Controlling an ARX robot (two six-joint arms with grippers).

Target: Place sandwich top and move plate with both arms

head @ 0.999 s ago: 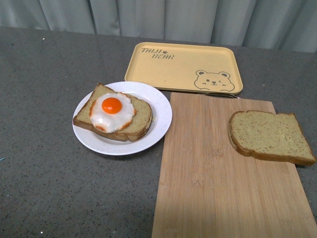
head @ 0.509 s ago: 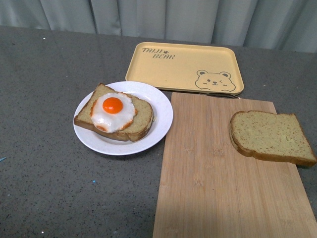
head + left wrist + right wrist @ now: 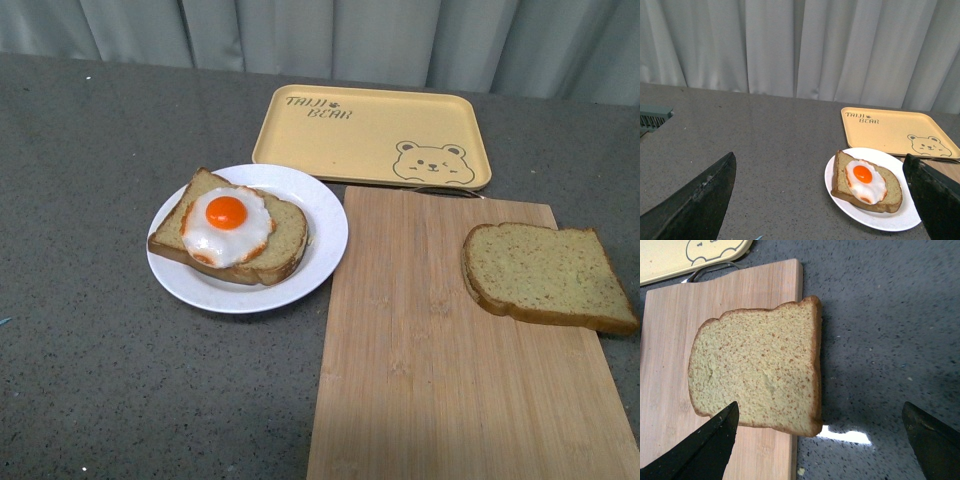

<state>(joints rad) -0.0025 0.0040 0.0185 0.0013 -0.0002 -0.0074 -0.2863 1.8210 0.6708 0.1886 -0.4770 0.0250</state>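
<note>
Bare bread slice (image 3: 545,275) sits on the board's (image 3: 430,380) right edge, overhanging it; plate (image 3: 325,240) with egg toast (image 3: 285,235) is just left of the board. Left jaws and right jaws both gape wide, empty. An off-centre pinch could tip that slice onto the counter (image 3: 100,350).

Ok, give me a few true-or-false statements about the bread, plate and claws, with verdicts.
1. The sandwich top lies on the wooden board, overhanging one edge. True.
2. The plate stands on the board. False: it stands on the grey table beside it.
3. The fried egg sits on a bread slice on the plate. True.
4. The sandwich top covers the egg. False: the egg is uncovered.
5. The left claw and right claw are both open. True.
</note>
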